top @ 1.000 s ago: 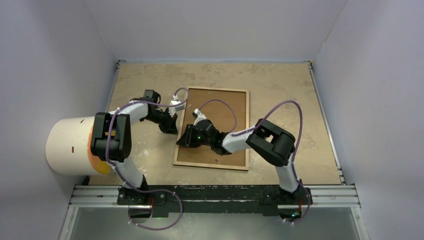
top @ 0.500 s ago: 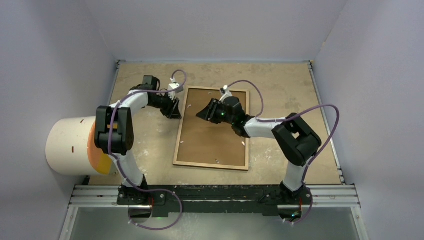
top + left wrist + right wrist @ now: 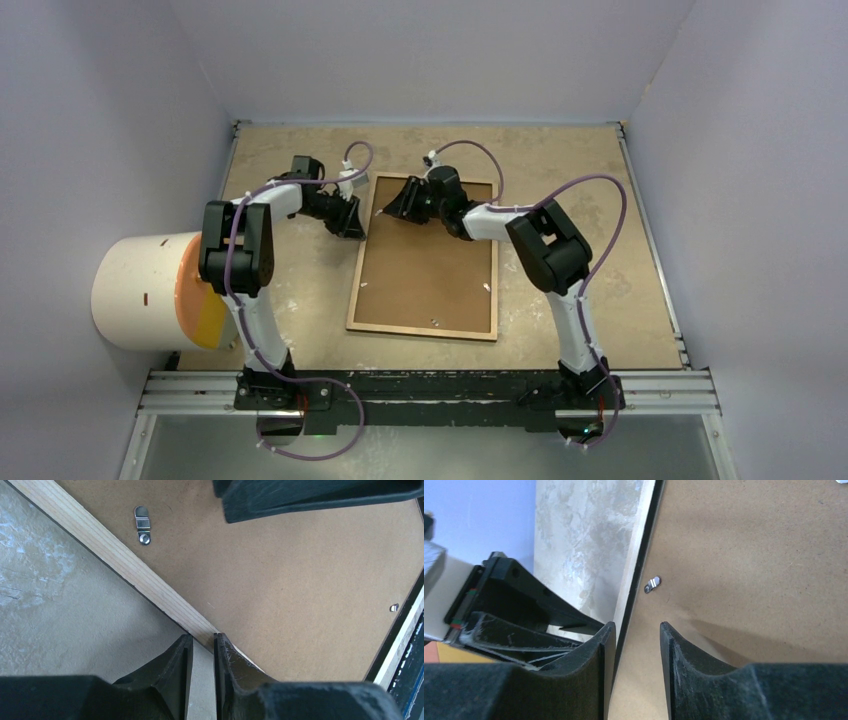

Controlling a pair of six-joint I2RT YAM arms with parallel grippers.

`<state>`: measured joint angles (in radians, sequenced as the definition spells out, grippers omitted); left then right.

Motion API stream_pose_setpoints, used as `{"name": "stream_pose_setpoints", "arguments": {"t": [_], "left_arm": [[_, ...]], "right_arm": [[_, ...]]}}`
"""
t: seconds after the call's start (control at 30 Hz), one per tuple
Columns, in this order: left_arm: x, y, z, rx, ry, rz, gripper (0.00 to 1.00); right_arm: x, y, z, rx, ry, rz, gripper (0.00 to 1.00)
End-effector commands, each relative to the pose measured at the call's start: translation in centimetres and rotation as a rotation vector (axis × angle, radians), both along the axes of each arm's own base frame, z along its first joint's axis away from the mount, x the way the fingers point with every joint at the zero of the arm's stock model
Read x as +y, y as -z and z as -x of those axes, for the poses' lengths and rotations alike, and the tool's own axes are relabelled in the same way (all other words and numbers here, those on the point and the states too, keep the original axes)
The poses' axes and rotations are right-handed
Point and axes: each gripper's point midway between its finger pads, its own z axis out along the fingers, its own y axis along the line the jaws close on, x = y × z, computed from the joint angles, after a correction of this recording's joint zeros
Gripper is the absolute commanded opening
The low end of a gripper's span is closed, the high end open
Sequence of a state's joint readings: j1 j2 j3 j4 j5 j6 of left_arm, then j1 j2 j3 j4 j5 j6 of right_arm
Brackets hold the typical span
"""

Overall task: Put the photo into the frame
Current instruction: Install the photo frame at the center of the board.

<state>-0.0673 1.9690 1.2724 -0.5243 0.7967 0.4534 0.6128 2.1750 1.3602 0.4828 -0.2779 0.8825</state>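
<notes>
The frame (image 3: 496, 262) lies back-up on the table, its wood-brown rim around a brown backing board (image 3: 425, 270). The photo is hidden. My left gripper (image 3: 348, 216) sits at the frame's left edge near the far-left corner. In the left wrist view its fingertips (image 3: 202, 639) stand a narrow gap apart at the pale rim (image 3: 100, 544), with the rim between them. My right gripper (image 3: 396, 204) hovers open over that same corner. In the right wrist view (image 3: 637, 626) one finger is above the rim (image 3: 636, 535) and the other above the board (image 3: 749, 555).
Small metal turn clips (image 3: 143, 525) (image 3: 652, 584) sit on the board by the rim. A white cylinder with an orange end (image 3: 140, 290) lies at the left. Walls close in the table on three sides, and a metal rail (image 3: 430, 392) runs along the near edge.
My right gripper has swung from the frame's near-left part up to its far-left corner. The left gripper shifted slightly farther along the left edge, and its jaws parted.
</notes>
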Motion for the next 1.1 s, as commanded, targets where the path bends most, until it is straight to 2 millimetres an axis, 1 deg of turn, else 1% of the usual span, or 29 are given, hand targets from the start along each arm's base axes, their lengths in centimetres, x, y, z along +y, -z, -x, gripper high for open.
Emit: {"name": "stream_pose_setpoints", "arguments": {"t": [0.0, 0.17, 0.37, 0.63, 1.07], "left_arm": [[0.0, 0.8, -0.4, -0.029, 0.007, -0.003, 0.22], [0.2, 1.2, -0.1, -0.029, 0.004, -0.016, 0.22], [0.3, 1.4, 0.0, -0.030, 0.003, -0.018, 0.22], [0.3, 1.6, 0.1, -0.032, 0.007, -0.021, 0.22], [0.4, 1.9, 0.8, -0.034, 0.025, -0.026, 0.22]], "right_arm": [[1.6, -0.1, -0.1, 0.009, -0.029, -0.012, 0.39], [2.2, 0.8, -0.4, 0.021, -0.025, -0.009, 0.37], [3.0, 1.3, -1.1, 0.031, -0.018, -0.013, 0.34], [3.7, 2.1, -1.5, 0.050, -0.005, -0.016, 0.32], [3.7, 2.3, -2.6, 0.046, 0.069, -0.010, 0.29]]}}
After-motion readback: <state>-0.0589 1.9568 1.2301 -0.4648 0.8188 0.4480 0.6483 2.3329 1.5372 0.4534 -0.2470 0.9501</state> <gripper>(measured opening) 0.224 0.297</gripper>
